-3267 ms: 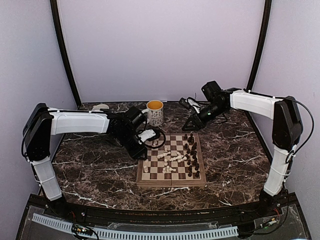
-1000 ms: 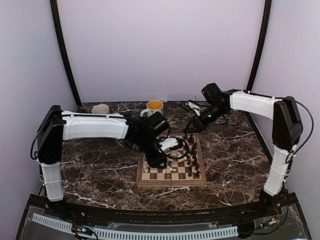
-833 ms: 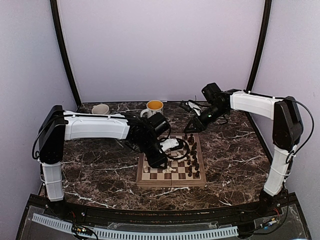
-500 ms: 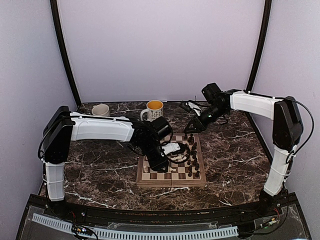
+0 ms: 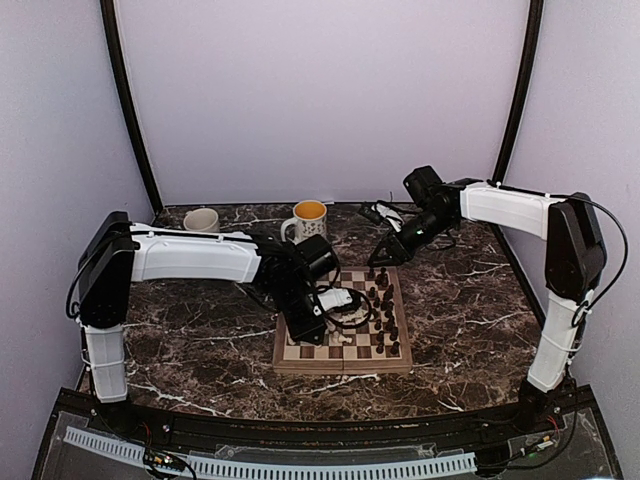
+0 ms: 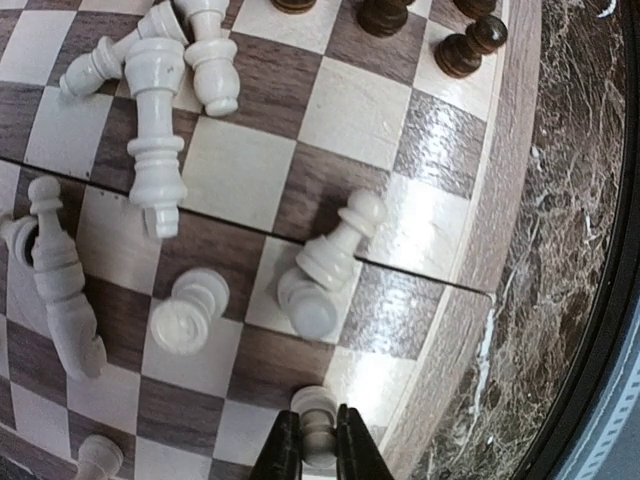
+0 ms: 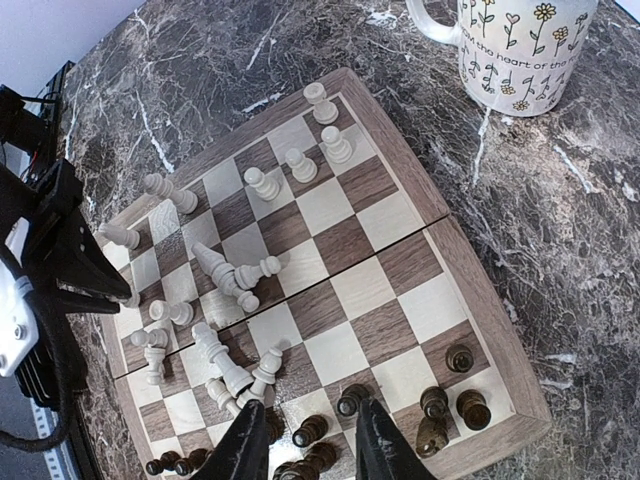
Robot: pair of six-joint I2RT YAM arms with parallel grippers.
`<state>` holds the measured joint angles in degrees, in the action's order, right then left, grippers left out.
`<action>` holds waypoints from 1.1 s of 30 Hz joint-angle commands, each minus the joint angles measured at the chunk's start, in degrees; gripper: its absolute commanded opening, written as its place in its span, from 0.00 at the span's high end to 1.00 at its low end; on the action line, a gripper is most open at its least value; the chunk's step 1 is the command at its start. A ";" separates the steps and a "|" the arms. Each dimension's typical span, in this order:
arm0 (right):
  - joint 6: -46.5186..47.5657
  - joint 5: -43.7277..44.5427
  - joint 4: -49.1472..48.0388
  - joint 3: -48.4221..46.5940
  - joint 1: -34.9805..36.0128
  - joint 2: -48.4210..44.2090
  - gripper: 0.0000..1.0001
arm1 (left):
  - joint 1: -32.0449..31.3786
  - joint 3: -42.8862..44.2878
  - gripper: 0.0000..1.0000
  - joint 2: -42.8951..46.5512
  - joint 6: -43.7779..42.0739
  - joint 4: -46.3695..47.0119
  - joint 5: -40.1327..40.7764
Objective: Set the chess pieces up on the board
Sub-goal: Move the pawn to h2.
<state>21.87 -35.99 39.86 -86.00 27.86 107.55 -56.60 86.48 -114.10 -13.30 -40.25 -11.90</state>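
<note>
left gripper (image 6: 318, 448): clenched on a white pawn (image 6: 314, 404); in the wrist view the two black fingers press its sides with no gap showing.
where the pawn is: on the board (image 6: 510, 180), in the left part of the row along the near border, just beside that border.
pawn's long axis: it appears to stand upright, head toward the wrist camera, so the fingers pinch it from the sides and across its stem.
direction from tool: the pawn sits right between the fingertips, so no further reach is needed.
close neighbours: one standing pawn and one fallen pawn are just to the right of the held one, apart from it; more white pieces lie in a heap toward the middle.
standing white row: a few white pieces (image 7: 300, 163) stand at the far left corner, along the left side.
right gripper (image 7: 311, 430): released, holding nothing, hovering over the dark pieces (image 7: 459, 357) at the right side.
nearer arm: the left one, by far; the right one is well apart, across the board.
next move, as a judgement: lift straight up along the pawn's axis to clear the neighbouring pawns, then carry it to a free square on the left side.
</note>
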 commanded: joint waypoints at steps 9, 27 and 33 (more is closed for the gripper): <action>0.10 -0.26 -0.63 0.30 0.13 -1.80 0.69 | -1.48 -4.95 0.92 6.55 1.00 -4.39 1.31; 0.28 -0.30 -0.82 0.74 0.18 -2.34 0.69 | -1.76 -5.26 0.77 5.30 0.71 -3.46 3.64; 0.37 -0.40 -0.75 0.83 0.16 -2.52 0.69 | -1.85 -3.58 0.65 6.57 1.27 -2.24 3.13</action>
<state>21.98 -36.03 39.86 -85.78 27.86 107.15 -58.04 81.91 -109.69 -12.71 -43.35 -8.43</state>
